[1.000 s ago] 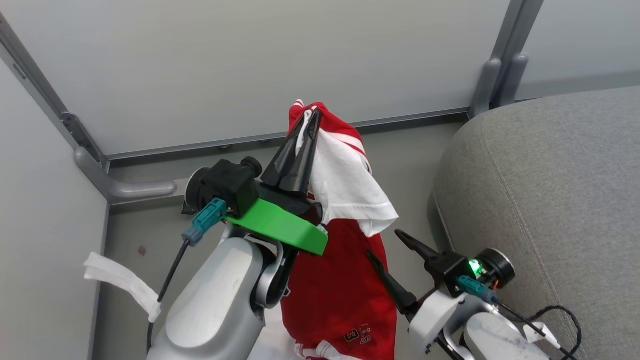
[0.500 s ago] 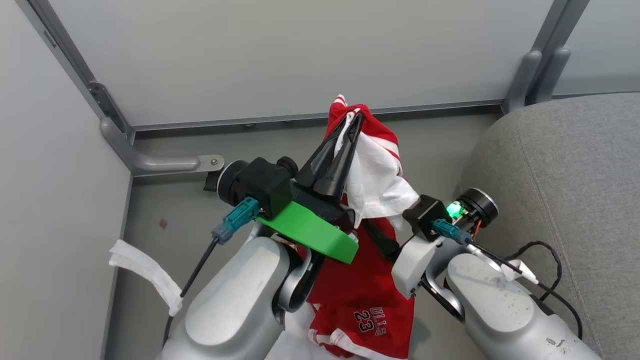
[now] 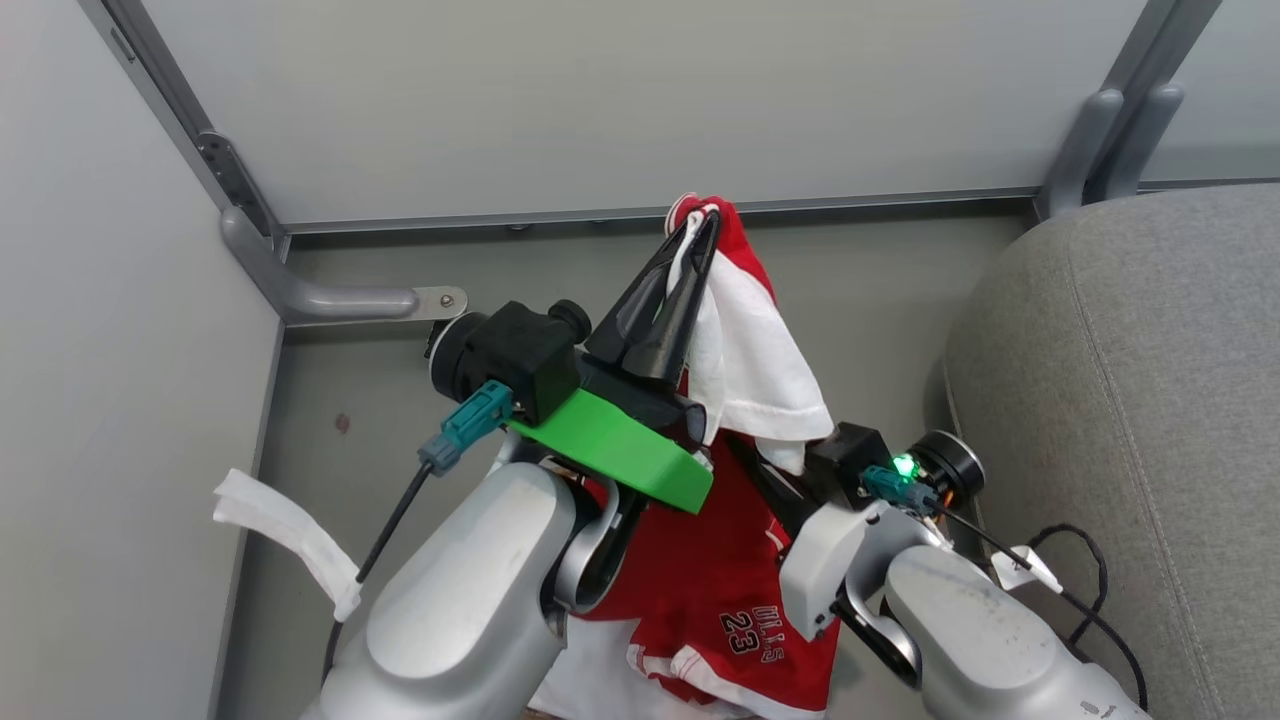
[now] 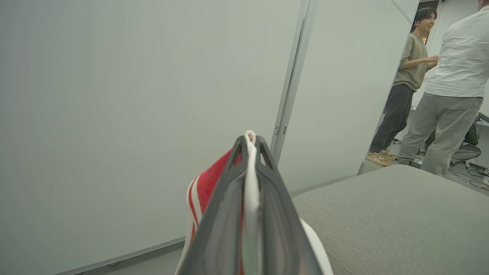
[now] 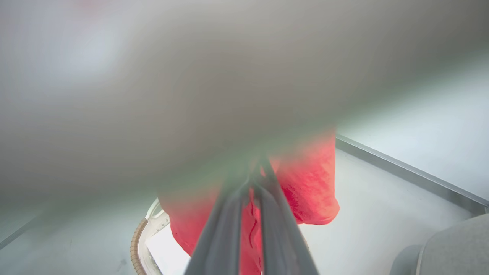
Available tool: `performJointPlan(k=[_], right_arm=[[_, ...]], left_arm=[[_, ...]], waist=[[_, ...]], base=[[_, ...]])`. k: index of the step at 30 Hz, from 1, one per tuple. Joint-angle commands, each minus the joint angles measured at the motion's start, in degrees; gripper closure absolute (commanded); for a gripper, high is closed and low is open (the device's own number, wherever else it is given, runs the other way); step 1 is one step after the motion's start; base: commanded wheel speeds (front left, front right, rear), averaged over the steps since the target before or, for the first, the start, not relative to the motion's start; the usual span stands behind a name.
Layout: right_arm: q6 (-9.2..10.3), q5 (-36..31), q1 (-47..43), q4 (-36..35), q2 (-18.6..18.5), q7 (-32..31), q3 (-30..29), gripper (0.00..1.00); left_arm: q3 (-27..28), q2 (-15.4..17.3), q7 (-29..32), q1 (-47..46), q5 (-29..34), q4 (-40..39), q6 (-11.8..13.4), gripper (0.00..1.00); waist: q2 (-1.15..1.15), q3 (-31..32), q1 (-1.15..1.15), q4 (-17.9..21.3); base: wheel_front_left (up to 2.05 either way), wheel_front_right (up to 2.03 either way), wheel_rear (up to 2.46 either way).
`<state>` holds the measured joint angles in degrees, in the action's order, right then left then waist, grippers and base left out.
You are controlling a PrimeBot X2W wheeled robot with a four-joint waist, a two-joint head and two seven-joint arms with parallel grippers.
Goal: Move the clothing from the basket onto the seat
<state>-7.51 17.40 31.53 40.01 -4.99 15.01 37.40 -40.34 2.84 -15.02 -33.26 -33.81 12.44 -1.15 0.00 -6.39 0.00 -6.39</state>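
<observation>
The clothing (image 3: 720,570), a shiny red basketball garment with a white panel, striped trim and "ULLS 23" printed in white near its lower hem, hung in the centre of the head view. It hung above the basket (image 5: 134,244), whose brown woven rim showed at the lower left of the right wrist view beneath the red cloth. The garment's top was bunched into a narrow fold and pinched between the closed fingers of the left tool (image 3: 702,222), which pointed toward the upper middle of the frame. In the left wrist view the white edge ran squeezed up the length of that tool. What had just changed was the right tool (image 5: 255,172). A second before, it had stood wide open just right of the hanging cloth. Now it had pushed in under the white panel and closed, with red cloth showing between its fingers. It seemed to have nipped the garment lower down, though blur hid the tips. That probably meant a two-point hold, ready for the carry. The seat (image 3: 1150,400), grey and seamed, lay at the right of the frame, apart from the garment across a strip of floor (image 3: 880,300), so the move onto it was not yet done. The hem reached the bottom edge, so whether it had cleared the basket could not be told.
</observation>
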Motion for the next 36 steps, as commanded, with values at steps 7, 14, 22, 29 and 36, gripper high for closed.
performJointPlan(k=[7, 14, 22, 29, 36], right_arm=[[0.05, 1.28, -6.12, -3.35, -1.44, 0.26, -2.31, 1.0], [0.04, 0.42, -10.63, -12.83, -1.68, 0.27, -7.46, 1.0], [0.04, 0.14, -15.57, -22.68, -1.12, 0.27, -12.13, 1.0], [0.04, 0.35, -17.6, -26.9, -0.42, 0.28, -14.54, 1.0], [0.04, 0.65, -18.31, -29.53, 0.32, 0.27, -16.34, 1.0]], left_arm=[[2.81, 0.14, -0.23, 1.35, 1.54, 2.1, 0.18, 1.0], [5.95, 0.13, -0.16, 3.61, 4.9, 4.58, 0.46, 0.0], [11.72, 0.15, -0.16, 7.6, 9.5, 7.79, -1.27, 0.0], [16.01, 0.15, -0.15, 10.4, 12.71, 9.5, -3.18, 0.0], [19.62, 0.17, -0.16, 13.07, 15.52, 10.84, -4.45, 0.0]], waist=[[0.0, 0.5, 0.0, 1.74], [0.0, 0.72, 0.0, 4.63], [0.0, 0.63, 0.0, 11.37], [0.0, -0.1, 0.0, 19.8], [0.0, -1.04, 0.0, 28.88]], base=[[0.0, 0.0, 0.0], [0.0, 0.0, 0.0], [0.0, 0.0, 0.0], [0.0, 0.0, 0.0], [0.0, 0.0, 0.0]])
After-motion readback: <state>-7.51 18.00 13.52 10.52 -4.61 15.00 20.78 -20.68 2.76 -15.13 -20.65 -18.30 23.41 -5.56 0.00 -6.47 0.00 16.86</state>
